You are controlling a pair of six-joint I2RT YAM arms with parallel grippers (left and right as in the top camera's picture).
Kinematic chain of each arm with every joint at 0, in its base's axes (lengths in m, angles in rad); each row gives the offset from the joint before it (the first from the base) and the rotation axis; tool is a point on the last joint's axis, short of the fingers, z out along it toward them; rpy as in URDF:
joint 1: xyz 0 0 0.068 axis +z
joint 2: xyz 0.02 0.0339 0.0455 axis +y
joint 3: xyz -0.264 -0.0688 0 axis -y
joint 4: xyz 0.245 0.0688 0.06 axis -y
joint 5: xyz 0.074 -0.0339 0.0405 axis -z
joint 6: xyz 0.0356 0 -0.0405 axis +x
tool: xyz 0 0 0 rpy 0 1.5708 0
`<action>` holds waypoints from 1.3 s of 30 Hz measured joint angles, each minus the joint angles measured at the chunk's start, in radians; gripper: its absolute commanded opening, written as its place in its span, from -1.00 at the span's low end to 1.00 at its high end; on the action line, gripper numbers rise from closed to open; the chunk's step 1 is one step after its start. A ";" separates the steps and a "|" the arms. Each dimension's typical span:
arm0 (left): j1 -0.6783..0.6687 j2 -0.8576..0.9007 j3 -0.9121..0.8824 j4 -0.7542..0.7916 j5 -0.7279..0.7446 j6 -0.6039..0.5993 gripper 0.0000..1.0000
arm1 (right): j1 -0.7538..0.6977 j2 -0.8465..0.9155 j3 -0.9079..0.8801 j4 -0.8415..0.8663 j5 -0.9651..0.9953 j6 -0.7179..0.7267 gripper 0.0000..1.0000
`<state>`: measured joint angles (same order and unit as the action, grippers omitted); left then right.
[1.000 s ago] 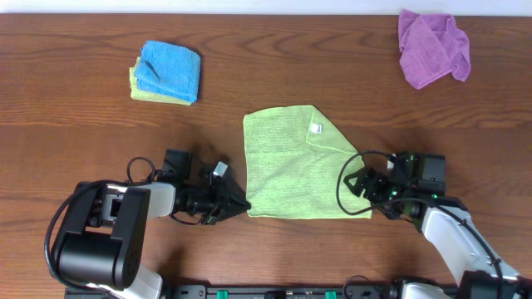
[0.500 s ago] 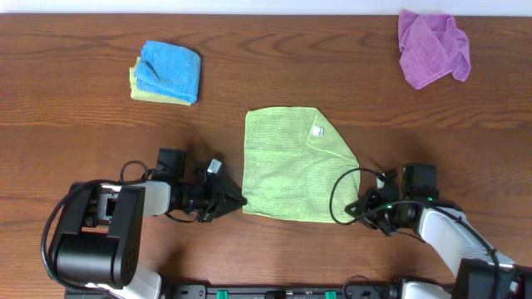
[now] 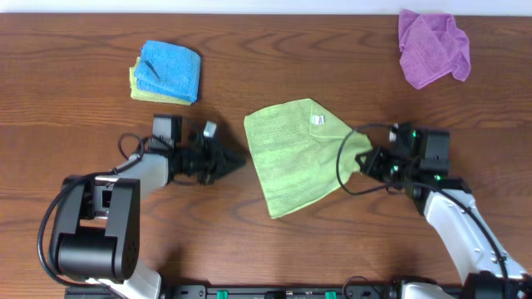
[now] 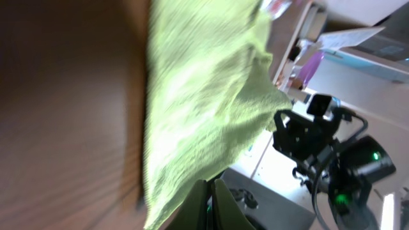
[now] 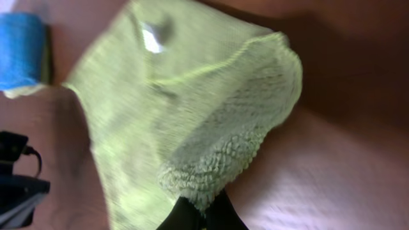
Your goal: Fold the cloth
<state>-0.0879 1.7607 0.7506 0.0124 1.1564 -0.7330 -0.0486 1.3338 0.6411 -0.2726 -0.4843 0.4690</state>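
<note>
Cloth [image 3: 293, 162] mid-counter has just swung askew: the right pincer [image 3: 365, 159], clenched on its near-right corner, hauled it up from the front edge, while the left pincer [image 3: 239, 158], pinched shut, came away apparently empty, so a lopsided fold looms.

The table [image 3: 83, 124] is dark brown wood, evenly lit. A pale strip [image 3: 249, 7] along its far edge may be wall.
</note>
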 measured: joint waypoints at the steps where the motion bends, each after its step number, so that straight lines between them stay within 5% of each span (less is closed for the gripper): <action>1: -0.002 0.000 0.027 0.003 -0.004 -0.005 -0.88 | 0.013 -0.001 0.015 0.001 0.008 0.003 -0.98; 7: -0.022 -0.001 0.097 -0.037 -0.014 -0.006 -0.85 | 0.071 -0.005 0.039 -0.033 0.043 0.021 -0.98; 14: -0.023 -0.001 0.083 -0.365 -0.117 0.050 -0.58 | 0.071 -0.005 0.039 -0.047 0.058 0.025 -0.97; 17: -0.026 -0.001 0.053 -0.367 -0.115 0.054 -0.30 | 0.071 -0.005 0.039 -0.053 0.059 0.025 -0.97; 21: -0.049 -0.001 -0.034 -0.299 -0.111 0.008 0.66 | 0.071 -0.005 0.039 -0.055 0.060 0.025 -0.97; 23: -0.061 -0.001 -0.083 -0.212 -0.095 -0.034 0.84 | 0.071 -0.005 0.039 -0.055 0.059 0.025 -0.97; 30: -0.084 -0.013 -0.199 0.137 -0.017 -0.226 0.90 | 0.071 -0.005 0.039 -0.056 0.055 0.025 -0.97; 39: -0.235 -0.023 -0.250 0.338 -0.070 -0.372 0.90 | 0.071 -0.005 0.039 -0.056 0.033 0.040 -0.97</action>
<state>-0.3229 1.7378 0.5007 0.3504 1.0866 -1.1046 0.0219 1.3285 0.6796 -0.3283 -0.4515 0.5087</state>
